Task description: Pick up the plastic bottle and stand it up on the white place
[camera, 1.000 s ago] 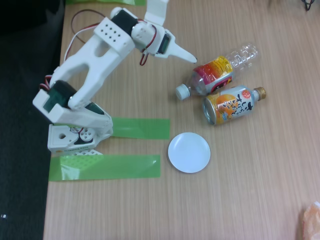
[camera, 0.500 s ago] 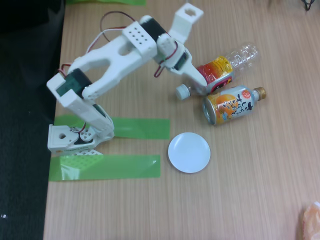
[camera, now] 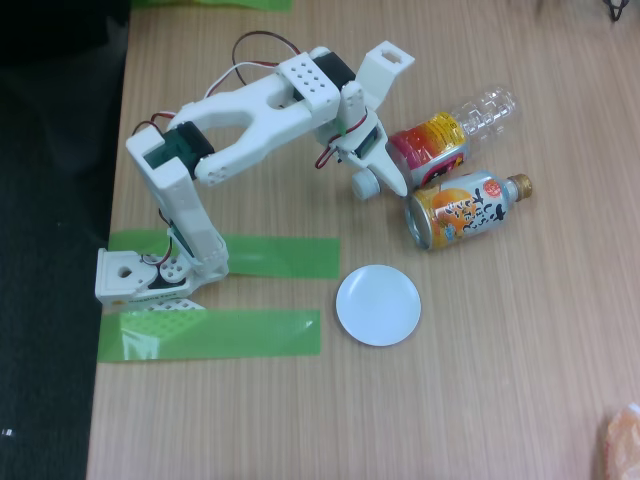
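The plastic bottle (camera: 440, 135) lies on its side on the wooden table, with its white cap (camera: 364, 185) pointing lower left and its clear ribbed end pointing upper right. My gripper (camera: 397, 121) is open wide over the bottle's neck. One finger (camera: 388, 177) slants down across the neck just beside the cap, and the other finger (camera: 387, 58) sticks up and away above the bottle. The white place (camera: 378, 305), a small round plate, lies bare below the bottle.
An orange-and-silver metal bottle-can (camera: 464, 209) with a gold cap lies against the plastic bottle's lower side. Two green tape strips (camera: 272, 257) run beside the arm's base (camera: 140, 276). The table's left edge drops to black. Something orange (camera: 622, 440) sits at the bottom right corner.
The arm has stretched out to the right and lowered. The open gripper has swung from left of the bottle down onto its neck. Bottle, can and plate have not moved.
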You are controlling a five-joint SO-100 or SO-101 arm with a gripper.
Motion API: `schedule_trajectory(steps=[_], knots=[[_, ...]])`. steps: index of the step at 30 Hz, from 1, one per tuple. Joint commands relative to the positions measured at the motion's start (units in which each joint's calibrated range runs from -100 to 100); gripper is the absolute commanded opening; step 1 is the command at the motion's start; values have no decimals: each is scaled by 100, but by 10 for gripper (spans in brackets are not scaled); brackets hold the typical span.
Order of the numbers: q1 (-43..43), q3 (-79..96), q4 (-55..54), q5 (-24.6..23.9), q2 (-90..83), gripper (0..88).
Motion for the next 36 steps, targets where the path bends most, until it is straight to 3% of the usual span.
schedule_trajectory(steps=[1, 22, 31, 36], knots=[[-27, -241, -22, -26, 13, 473], [47, -205, 425, -31, -63, 473], [1180, -187, 485, 22, 29, 473], [1321, -232, 459, -26, 265, 473]])
